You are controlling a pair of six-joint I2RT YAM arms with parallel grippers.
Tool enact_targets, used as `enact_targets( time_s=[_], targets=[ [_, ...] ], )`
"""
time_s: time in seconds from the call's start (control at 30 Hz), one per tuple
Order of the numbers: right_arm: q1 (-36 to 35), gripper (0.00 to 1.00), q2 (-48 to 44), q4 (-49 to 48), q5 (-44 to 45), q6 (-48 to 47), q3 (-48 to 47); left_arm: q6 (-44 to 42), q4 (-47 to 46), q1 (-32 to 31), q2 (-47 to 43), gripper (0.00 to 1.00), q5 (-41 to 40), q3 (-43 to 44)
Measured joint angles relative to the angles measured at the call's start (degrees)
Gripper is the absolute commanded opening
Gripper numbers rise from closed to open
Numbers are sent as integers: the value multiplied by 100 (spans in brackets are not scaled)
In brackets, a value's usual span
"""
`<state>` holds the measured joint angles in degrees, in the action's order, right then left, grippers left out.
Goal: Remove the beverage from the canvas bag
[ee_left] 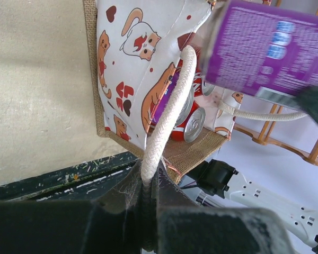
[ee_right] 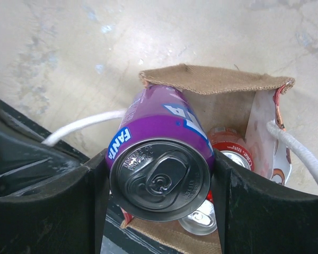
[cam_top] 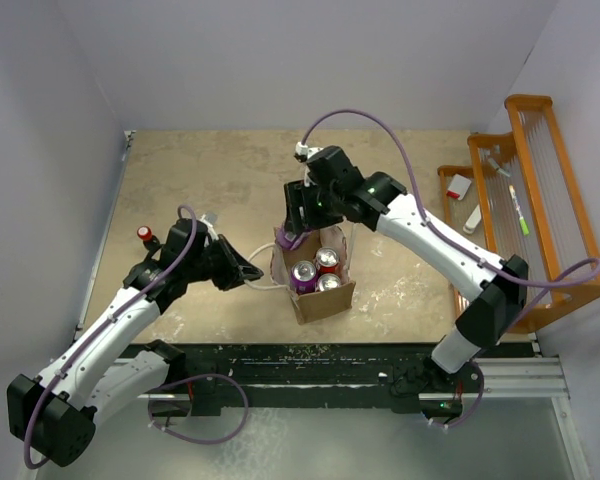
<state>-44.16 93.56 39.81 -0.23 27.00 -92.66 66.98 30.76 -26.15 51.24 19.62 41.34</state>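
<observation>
Beige worktop, bag (cam_top: 325,300) mid. R end effector (ee_right: 159,198) clamped on purple Fanta can (ee_right: 159,153), raised over bag's 11 o'clock corner. L end effector (ee_left: 148,198) pinched on rope handle (ee_left: 167,116), bag's 9 o'clock. Risk: can base snags rim, tipping bag w/ other cans (cam_top: 318,272); grip may slip.

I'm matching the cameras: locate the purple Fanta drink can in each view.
Top external: the purple metal Fanta can, centre, in the right gripper.
Left wrist: upper right corner.
Right wrist: centre, top facing camera.
Shared landmark: the tan canvas bag with white rope handles.
</observation>
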Motion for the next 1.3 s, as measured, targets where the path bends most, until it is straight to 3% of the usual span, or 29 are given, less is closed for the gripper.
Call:
enact_targets(
  time_s=[0.17,0.33,0.63,0.9,1.17,1.3],
  targets=[
    [4,0,-234,26,72,-149,-448,9,9,0,4,0,0,0],
    [13,0,-542,72,688,-299,-879,9,26,0,17,0,-2,0],
    [35,0,-1283,129,2699,-601,-946,17,-13,0,24,0,7,-22],
    [203,0,-1185,531,4325,-625,-903,55,-181,0,-4,0,111,-376],
    [1735,0,-1145,767,4044,79,94,87,-304,0,-4,0,251,-424],
    [2031,0,-1145,785,3803,317,938,79,-289,0,-11,0,278,-442]
  ],
)
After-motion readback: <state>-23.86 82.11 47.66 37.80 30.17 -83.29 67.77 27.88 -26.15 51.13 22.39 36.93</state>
